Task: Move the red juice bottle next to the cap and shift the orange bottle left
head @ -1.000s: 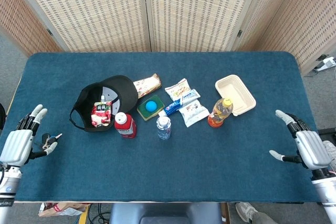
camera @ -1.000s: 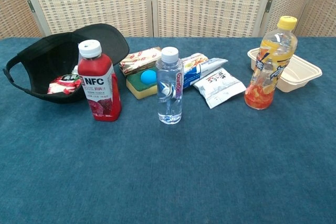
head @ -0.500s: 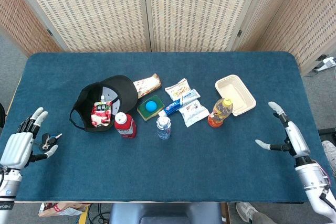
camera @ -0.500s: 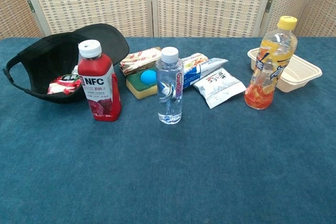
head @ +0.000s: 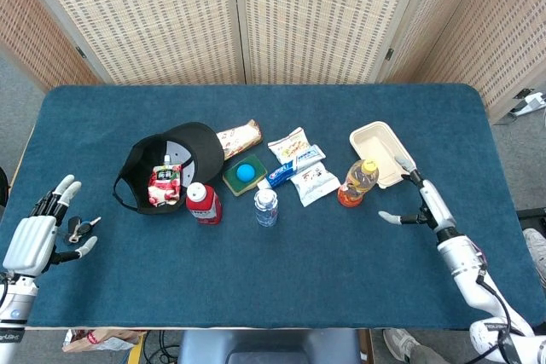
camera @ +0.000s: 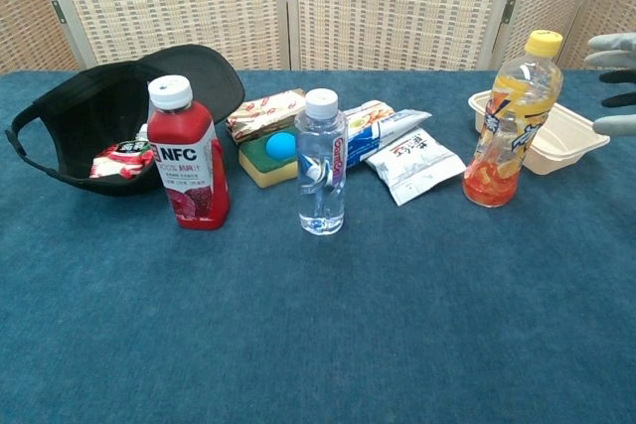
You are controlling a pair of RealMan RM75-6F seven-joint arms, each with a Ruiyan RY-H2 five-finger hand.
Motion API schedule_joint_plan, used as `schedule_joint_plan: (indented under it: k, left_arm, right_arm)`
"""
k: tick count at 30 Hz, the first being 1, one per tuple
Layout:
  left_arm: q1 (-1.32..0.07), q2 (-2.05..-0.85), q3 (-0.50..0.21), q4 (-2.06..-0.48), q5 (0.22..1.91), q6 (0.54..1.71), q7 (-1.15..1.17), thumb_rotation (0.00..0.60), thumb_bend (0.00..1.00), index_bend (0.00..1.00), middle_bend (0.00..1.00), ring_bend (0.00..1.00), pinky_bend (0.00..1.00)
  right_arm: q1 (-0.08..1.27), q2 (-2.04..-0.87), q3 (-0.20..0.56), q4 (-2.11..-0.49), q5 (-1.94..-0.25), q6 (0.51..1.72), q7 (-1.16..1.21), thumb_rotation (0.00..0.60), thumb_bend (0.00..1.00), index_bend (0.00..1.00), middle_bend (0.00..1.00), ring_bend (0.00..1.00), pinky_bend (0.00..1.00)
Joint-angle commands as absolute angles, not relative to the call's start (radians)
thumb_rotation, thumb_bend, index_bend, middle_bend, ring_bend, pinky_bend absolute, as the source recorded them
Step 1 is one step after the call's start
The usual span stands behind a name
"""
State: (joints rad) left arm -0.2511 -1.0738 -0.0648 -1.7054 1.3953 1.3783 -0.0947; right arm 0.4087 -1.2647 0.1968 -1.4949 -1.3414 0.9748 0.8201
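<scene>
Both moves looked undone as far as you could judge: the red juice bottle (head: 203, 203) stood just beside the black cap (head: 168, 162), by its near rim, so perhaps little was left there, while the orange bottle (head: 358, 182) stood by the white tray (head: 386, 153), not gripped. Both bottles were upright, long axes vertical, lids up. Your right hand (head: 420, 207) hung near the orange bottle on its right, apart from it, fingers spread, holding nothing. Your left hand (head: 36, 234) rested at the table's (head: 281, 283) near left corner, fingers apart and empty, keys (head: 78, 229) beside it
</scene>
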Motion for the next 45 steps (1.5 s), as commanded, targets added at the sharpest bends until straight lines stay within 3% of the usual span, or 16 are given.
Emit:
schedule_joint_plan:
  k: [1,15,19,23,28,36,45]
  left_arm:
    - [-0.249,-1.073,-0.067,-1.706,1.395,1.378,-0.096,0.6,0.2,0.0,0.0,0.0,0.08]
    - [-0.239,-1.057,-0.077,-1.708,1.397,1.369,-0.109,0.6,0.2,0.0,0.0,0.0,0.08]
    - [-0.237,-1.055,-0.081,-1.707,1.398,1.367,-0.114,0.6,0.2,0.0,0.0,0.0,0.08]
    - [-0.238,-1.05,-0.085,-1.708,1.399,1.364,-0.12,0.6,0.2,0.0,0.0,0.0,0.08]
    - [-0.238,-1.048,-0.089,-1.708,1.4,1.362,-0.118,0.6,0.2,0.0,0.0,0.0,0.08]
    - [-0.24,-1.047,-0.097,-1.708,1.398,1.356,-0.12,0.6,0.2,0.0,0.0,0.0,0.08]
    - [-0.233,-1.04,-0.099,-1.711,1.402,1.362,-0.125,0.6,0.2,0.0,0.0,0.0,0.08]
  right_arm:
    - [0.441,-1.305,0.213,-1.45,-1.336,0.95,0.834,0.6,0.0,0.0,0.05,0.0,0.12]
    - [0.542,-1.43,0.232,-1.316,-1.321,0.854,0.851,0.6,0.01,0.01,0.08,0.0,0.12]
    - [0.552,-1.463,0.239,-1.283,-1.311,0.862,0.839,0.6,0.16,0.14,0.15,0.05,0.12]
    - [0.561,-1.491,0.25,-1.252,-1.298,0.867,0.835,0.6,0.31,0.33,0.28,0.16,0.16]
    - [0.559,-1.492,0.245,-1.265,-1.328,0.893,0.85,0.6,0.38,0.49,0.39,0.26,0.25]
    - [0.552,-1.448,0.215,-1.357,-1.412,0.943,0.886,0.6,0.38,0.51,0.41,0.28,0.28]
    - [0.582,-1.486,0.195,-1.365,-1.42,0.922,0.884,0.6,0.38,0.51,0.41,0.28,0.28]
